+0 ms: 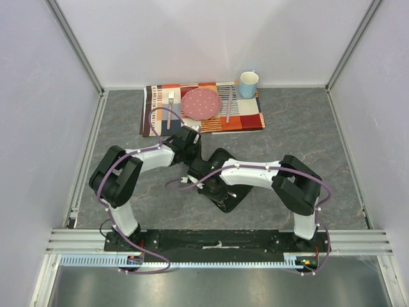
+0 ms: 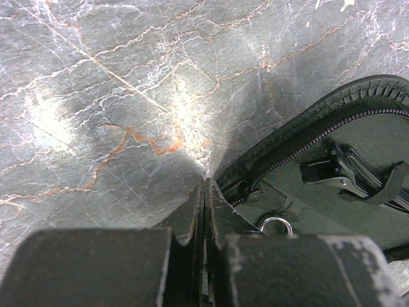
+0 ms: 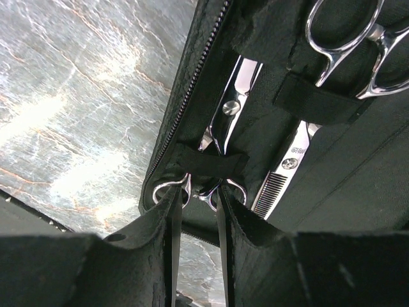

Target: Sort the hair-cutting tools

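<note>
The left arm (image 1: 144,157) rises from its base, bends at the elbow and reaches inward; the left gripper (image 2: 204,188) points down, fingers pressed flat together (no gap shows); the right arm (image 1: 255,171) folds low across toward the left; the right gripper (image 3: 198,195) keeps a narrow gap between its fingers, tips down; whether they pinch anything cannot be told.

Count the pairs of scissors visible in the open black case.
2. First scissors lie by the zipper edge, rings near the camera; second scissors beside them, rings far. More may be hidden.
</note>
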`<state>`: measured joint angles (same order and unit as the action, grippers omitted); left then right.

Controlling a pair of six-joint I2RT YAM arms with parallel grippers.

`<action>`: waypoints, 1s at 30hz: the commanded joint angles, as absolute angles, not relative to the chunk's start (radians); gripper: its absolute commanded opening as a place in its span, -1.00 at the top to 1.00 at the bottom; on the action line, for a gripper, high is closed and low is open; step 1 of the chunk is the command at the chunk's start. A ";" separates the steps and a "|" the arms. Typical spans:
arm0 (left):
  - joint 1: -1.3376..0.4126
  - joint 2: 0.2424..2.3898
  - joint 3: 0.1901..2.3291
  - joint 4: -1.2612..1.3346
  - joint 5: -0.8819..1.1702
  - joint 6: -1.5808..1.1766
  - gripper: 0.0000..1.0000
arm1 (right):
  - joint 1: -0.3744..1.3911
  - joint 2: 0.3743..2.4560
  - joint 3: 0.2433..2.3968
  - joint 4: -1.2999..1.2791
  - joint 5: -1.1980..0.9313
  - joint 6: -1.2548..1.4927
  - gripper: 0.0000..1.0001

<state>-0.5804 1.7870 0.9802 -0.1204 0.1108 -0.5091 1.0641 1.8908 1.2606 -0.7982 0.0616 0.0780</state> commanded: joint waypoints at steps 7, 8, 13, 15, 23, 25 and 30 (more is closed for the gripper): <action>-0.629 1.807 0.974 -0.167 0.184 -0.519 0.94 | 1.009 1.976 1.359 -0.594 0.049 -0.054 0.34; -0.627 1.809 0.974 -0.169 0.184 -0.520 0.94 | 1.009 1.979 1.361 -0.591 0.052 -0.069 0.35; -0.632 1.813 0.977 -0.167 0.183 -0.517 0.94 | 1.008 1.991 1.381 -0.594 0.071 -0.126 0.35; -0.632 1.812 0.979 -0.167 0.181 -0.515 0.94 | 1.008 1.991 1.379 -0.586 0.066 -0.135 0.35; -0.634 1.809 0.983 -0.164 0.190 -0.514 0.94 | 1.009 1.951 1.325 -0.476 0.098 -0.164 0.35; -0.634 1.804 0.982 -0.166 0.189 -0.511 0.94 | 1.009 1.959 1.333 -0.482 0.101 -0.166 0.35; -0.634 1.796 0.974 -0.172 0.183 -0.503 0.94 | 1.011 1.960 1.307 -0.453 0.106 -0.167 0.35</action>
